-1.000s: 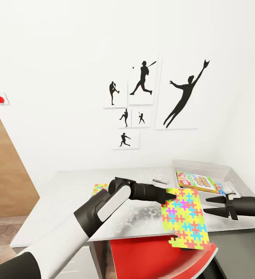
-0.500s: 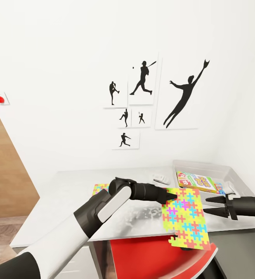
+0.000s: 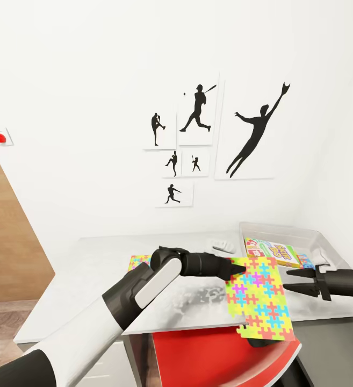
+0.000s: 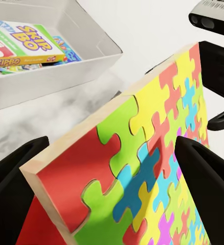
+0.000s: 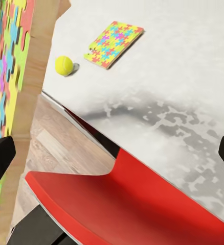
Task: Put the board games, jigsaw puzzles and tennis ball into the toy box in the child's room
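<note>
1. The left claw [image 3: 235,267] is pinching one puzzle [image 3: 258,299] by its top edge, so it hangs down over the table [image 3: 90,279] edge. It could slip and fall to the floor.
2. The right claw [image 3: 297,281], open and holding nothing, is just beside the puzzle and could bump it.
3. I count two puzzles, the other [image 5: 113,43] lying behind the left claw, one ball [image 5: 64,65] and one box [image 3: 300,236] past the right claw.

White-walled room with baseball pictures, a wooden door and a pale grey surface.

Black baseball-player silhouette pictures [image 3: 197,142] hang on the white wall [image 3: 79,80] above and behind the left pincer [image 3: 240,267]. A red button [image 3: 0,138] sits far to its left, above a wooden door panel [image 3: 7,236]. The glossy grey surface [image 3: 90,285] lies below it, a red chair seat [image 3: 208,357] lower, and wood-plank floor [image 5: 66,148] beneath.
</note>
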You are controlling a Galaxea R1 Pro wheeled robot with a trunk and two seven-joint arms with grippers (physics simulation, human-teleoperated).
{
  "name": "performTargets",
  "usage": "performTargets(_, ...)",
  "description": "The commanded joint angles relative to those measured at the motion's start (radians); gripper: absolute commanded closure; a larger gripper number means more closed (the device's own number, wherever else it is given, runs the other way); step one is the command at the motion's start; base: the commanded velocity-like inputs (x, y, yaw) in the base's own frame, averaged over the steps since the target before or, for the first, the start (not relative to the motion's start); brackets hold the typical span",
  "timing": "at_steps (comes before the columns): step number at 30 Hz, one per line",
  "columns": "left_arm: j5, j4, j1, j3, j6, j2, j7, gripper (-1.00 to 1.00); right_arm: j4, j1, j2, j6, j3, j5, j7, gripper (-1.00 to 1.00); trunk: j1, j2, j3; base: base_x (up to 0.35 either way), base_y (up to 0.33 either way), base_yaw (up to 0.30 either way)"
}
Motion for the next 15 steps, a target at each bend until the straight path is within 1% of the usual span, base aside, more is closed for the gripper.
performTargets(1,0.018,0.0,-0.001,0.001,0.005,-0.012,-0.003,1.0,-0.001,-0.001,0.0,0.016,0.095,-0.014,0.007,-1.0,0.001,-0.002,-0.002,0.0,0.0,0.0)
performTargets(8,0.01,0.007,0.0,0.0,-0.006,-0.022,0.006,1.0,-0.007,0.0,-0.001,0.02,0.102,-0.04,0.007,-1.0,0.001,-0.002,-0.002,0.0,0.0,0.0)
performTargets(15,0.007,0.013,0.0,0.0,-0.015,-0.024,0.011,1.0,-0.009,0.0,-0.007,0.022,0.102,-0.052,0.007,-1.0,0.001,-0.002,-0.002,0.0,0.0,0.0)
